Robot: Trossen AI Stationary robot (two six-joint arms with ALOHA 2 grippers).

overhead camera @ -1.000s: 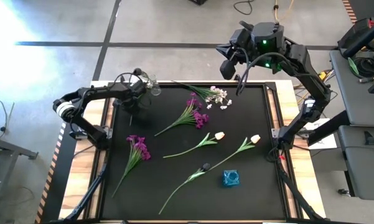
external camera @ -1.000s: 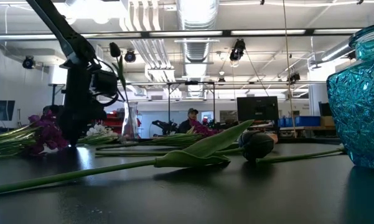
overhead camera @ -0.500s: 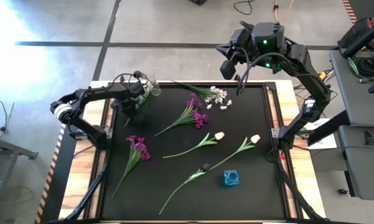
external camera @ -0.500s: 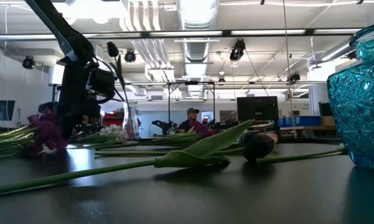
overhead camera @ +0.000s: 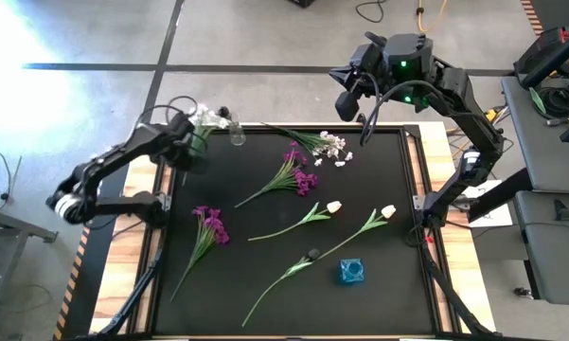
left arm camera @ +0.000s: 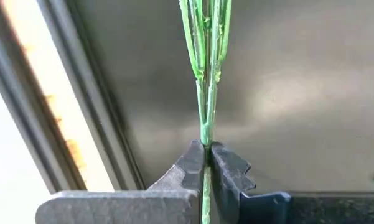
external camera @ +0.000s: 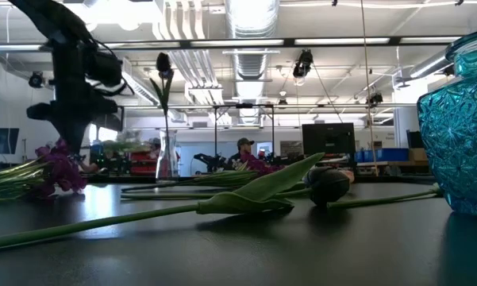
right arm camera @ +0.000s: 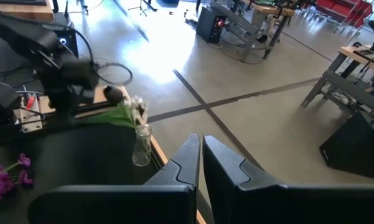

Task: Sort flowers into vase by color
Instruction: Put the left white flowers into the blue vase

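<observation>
Asking from the operator's seat: how far along am I?

— Early. Your left gripper (left arm camera: 205, 149) is clamped on the green stem of a white-blossom flower (overhead camera: 199, 116), carried above the table's far left corner, just beside the clear vase (overhead camera: 237, 135). Stem not in the vase yet.

— Anything already in that vase?

— One stem with a dark bud (external camera: 163, 62) appears to stand in it, going by the low view. The view from above agrees. Count that as one placed.

— And on the mat?

— Most of your work. Two magenta sprays: one near the left side (overhead camera: 209, 225), one toward the middle (overhead camera: 299, 176). A second white cluster (overhead camera: 329, 145) at the far edge. Two cream tulips (overhead camera: 333, 206) (overhead camera: 388, 211) side by side, right of centre. Another dark-budded stem (overhead camera: 312, 254) near the front. All lying flat, some touching.

— The blue vase?

— Blue vase (overhead camera: 352, 272) sits at the front right and looks empty from above.

— My right arm?

— Parked high beyond the far edge; right gripper (right arm camera: 201, 140) pinched closed on nothing.

— Verdict?

— One in hand, six on the mat. You're roughly at the start, and which colour goes to which vase can't be read from here.
</observation>
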